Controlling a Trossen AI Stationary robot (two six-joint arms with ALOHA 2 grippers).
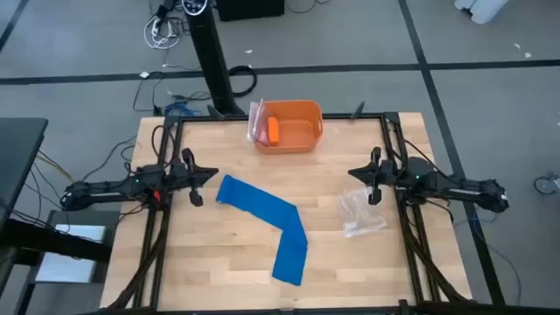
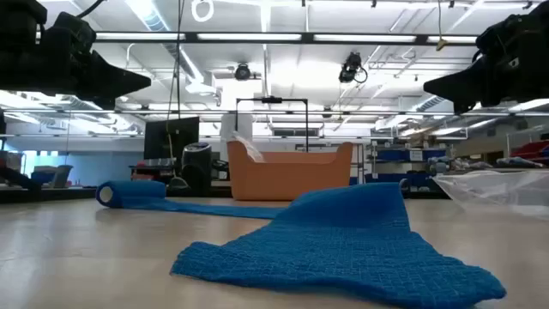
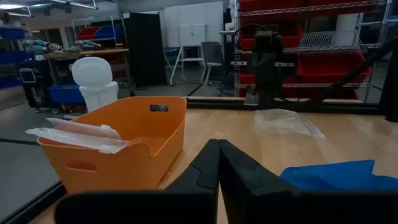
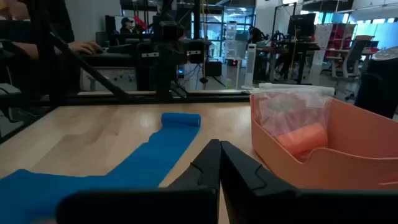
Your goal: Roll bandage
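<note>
Two arms wait at the sides of the high view, the left end effector (image 1: 206, 173) at centre left and the right end effector (image 1: 356, 173) at centre right, both with fingers pressed together on nothing and raised above the bench (image 1: 210, 254). The bandage (image 1: 267, 222) lies almost wholly unrolled in the middle of that view, running from a small rolled start at its upper left end down to a bend and on toward the lower centre. The main risk, as I judge it, is that bend: if rolling begins from the small roll, the kinked strip may feed in crooked and wind into a cone, or the loose tail may drag and fold over itself. A pinch on the soft cloth may also catch only one layer and let the roll slacken. The clear plastic bag (image 1: 361, 212), just right of the strip's lower half, could be swept along by the right arm. The orange bin (image 1: 302, 138) at upper centre, holding an orange cylinder (image 1: 273, 130) and another clear wrapper, stands well clear. No brand, label or legible writing shows on any of these things.
</note>
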